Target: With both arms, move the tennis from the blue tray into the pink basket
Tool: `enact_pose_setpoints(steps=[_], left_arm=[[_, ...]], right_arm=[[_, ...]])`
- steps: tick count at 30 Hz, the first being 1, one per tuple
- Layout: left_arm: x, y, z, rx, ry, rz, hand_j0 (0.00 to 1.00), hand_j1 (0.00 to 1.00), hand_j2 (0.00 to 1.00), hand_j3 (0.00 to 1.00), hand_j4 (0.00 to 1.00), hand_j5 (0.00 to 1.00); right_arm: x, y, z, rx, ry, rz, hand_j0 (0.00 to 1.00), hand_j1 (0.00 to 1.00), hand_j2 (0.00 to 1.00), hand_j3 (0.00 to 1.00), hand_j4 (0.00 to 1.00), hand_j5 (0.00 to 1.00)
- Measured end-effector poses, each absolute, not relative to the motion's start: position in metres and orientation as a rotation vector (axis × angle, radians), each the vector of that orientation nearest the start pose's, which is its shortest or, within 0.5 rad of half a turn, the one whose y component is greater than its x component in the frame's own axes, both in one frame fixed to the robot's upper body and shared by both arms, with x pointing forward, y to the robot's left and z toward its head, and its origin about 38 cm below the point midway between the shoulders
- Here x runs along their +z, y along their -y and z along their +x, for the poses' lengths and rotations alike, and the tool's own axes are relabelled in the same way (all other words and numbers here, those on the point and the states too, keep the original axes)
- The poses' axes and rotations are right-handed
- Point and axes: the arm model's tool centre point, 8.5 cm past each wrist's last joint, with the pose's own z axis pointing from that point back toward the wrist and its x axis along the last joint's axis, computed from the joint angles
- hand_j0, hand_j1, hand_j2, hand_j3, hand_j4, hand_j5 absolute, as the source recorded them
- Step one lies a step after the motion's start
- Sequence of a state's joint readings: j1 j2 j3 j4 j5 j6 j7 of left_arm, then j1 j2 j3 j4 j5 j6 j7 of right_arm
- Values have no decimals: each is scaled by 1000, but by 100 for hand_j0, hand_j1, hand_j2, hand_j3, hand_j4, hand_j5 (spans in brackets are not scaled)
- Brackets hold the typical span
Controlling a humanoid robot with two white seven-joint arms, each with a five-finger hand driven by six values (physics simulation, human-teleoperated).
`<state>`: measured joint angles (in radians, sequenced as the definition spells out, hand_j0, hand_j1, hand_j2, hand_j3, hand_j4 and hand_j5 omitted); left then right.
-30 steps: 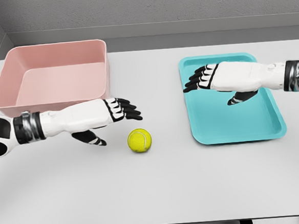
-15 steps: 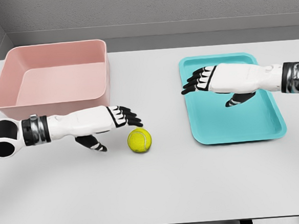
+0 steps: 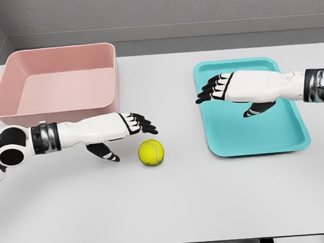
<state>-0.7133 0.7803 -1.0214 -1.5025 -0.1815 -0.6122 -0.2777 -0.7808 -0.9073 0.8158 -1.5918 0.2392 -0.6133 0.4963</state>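
Since the white table (image 3: 174, 209) carries everything, start there: the pink basket (image 3: 17, 112) sits at its far left, the blue tray (image 3: 296, 137) at the right, and both hold nothing. Between them, nearer the basket than the tray, the tennis ball (image 3: 151, 153) rests on the bare tabletop, so it is already off the tray and not yet in the basket. The left hand (image 3: 121, 132) reaches in from the left, just beside the ball on its left, and seems not to touch it, though the gap is too fine to be sure. Its fingers (image 3: 143, 124) are spread and stretched out above and a little beyond the ball's far-left side, with the thumb (image 3: 106, 152) hanging low on the near side; the hand holds nothing. The right hand (image 3: 235, 91) hovers over the tray's far-left part, fingers (image 3: 210, 89) loosely apart and pointing left, likewise holding nothing. The step in hand looks like the left hand's pickup. To do it well, the hand should slide right until the ball sits between thumb and fingers, then close evenly around its middle; a round ball will likely roll off at a glancing touch, so the closing should come from both sides at once.
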Motion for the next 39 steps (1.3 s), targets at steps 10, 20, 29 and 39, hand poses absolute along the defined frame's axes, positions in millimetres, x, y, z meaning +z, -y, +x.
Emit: enact_pose_setpoints(steps=[10,20,29,39], left_arm=[[158,-206,399,-1989,1668,-75,100,100,100,100,100,100],[154,-204,401,-1976,1665,-83,100,100,100,100,100,100],[144,-189,397,-1978,1664,-140,100,100,100,100,100,100],[141,-186,395,-1977,1665,-155,100,100,100,100,100,100]], right_arm=[[249,264,412,-2926,-2019,337,100,100,100,100,100,100],[248,263,412,-2923,-2024,330,100,100,100,100,100,100],[247,259,413,-2916,-2029,317,100,100,100,100,100,100],[246,259,413,-2919,-2030,314,100,100,100,100,100,100]])
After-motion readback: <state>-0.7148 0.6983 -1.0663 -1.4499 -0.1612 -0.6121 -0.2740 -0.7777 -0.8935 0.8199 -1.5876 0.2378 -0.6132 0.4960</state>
